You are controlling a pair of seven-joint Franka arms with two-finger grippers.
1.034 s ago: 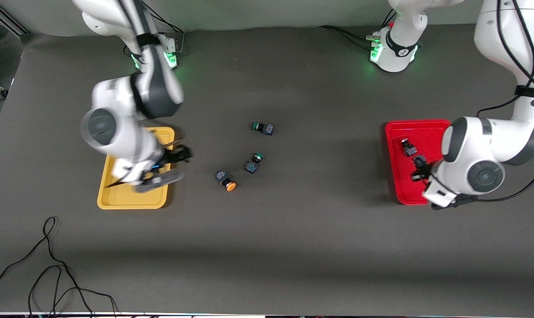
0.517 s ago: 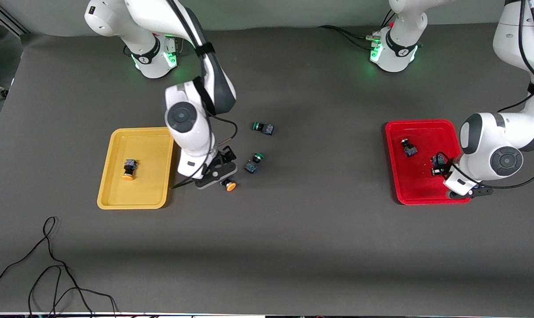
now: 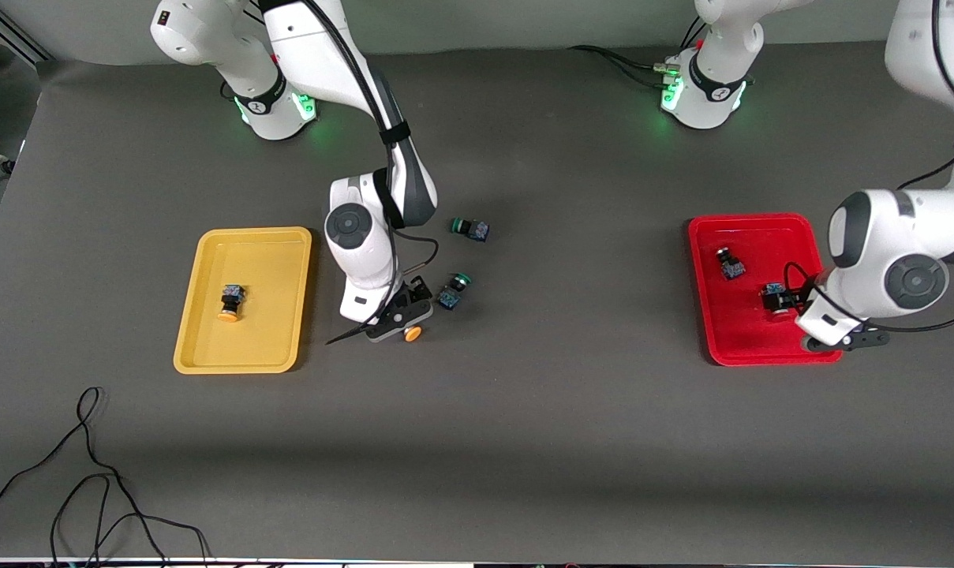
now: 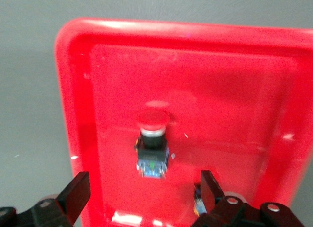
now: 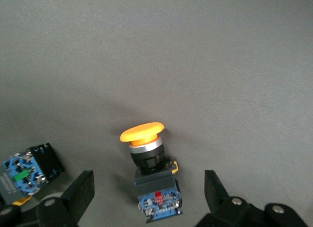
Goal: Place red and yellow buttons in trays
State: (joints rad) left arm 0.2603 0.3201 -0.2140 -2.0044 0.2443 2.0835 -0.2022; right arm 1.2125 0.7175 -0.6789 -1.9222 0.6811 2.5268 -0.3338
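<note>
The right end effector (image 3: 394, 315) straddles, open-jawed, the orange-capped button (image 5: 149, 175) on the dark counter (image 3: 524, 434), poised to grasp. The left end effector (image 3: 792, 301), spread open, hovers over the shallow red plastic tray (image 3: 753, 229) holding two red-capped buttons (image 4: 152, 144).

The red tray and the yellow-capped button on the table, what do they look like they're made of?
Red tray: probably moulded plastic, glossy; bright highlights run along its rounded raised rim.

Yellow-capped button: the orange-yellow cap looks like smooth, fairly matte plastic. Below it sits a silvery ring, possibly metal or plated plastic, then a black collar. The dark bluish block body looks like plastic, with small contacts showing at its end.
</note>
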